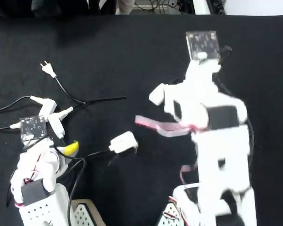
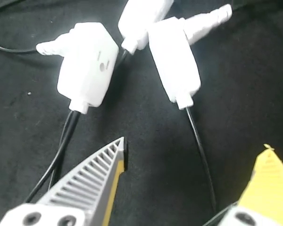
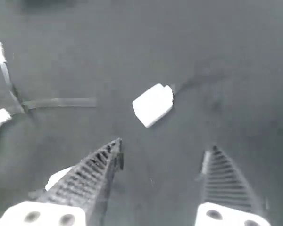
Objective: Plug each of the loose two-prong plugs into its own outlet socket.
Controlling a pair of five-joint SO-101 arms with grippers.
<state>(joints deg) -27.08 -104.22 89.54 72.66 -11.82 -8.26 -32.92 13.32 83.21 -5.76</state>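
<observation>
My left gripper (image 2: 195, 143) is spread wide and holds nothing, its grey finger and yellow finger flanking bare table (image 1: 132, 56) just short of two white sockets. One of these, the holed socket (image 2: 87, 66), shows its two slots up at me. The second socket (image 2: 174, 61) lies tilted beside it, close but apart, with its black cable running down between my fingers. I judge I am parked here to steady one of these bodies while a plug goes in. White stubs jut from their far ends, and I cannot tell whether those are plugs already seated. My right gripper (image 3: 166, 146) is only partly open, closing, and empty, hanging above a lone white block (image 3: 153, 104) on its own cable, which I take for another socket. The loose plug (image 1: 48, 69) lies well apart from both grippers near the table's far left, prongs pointing away, its cable trailing back toward the sockets. Neither gripper has it, so the fetch is not yet begun.
</observation>
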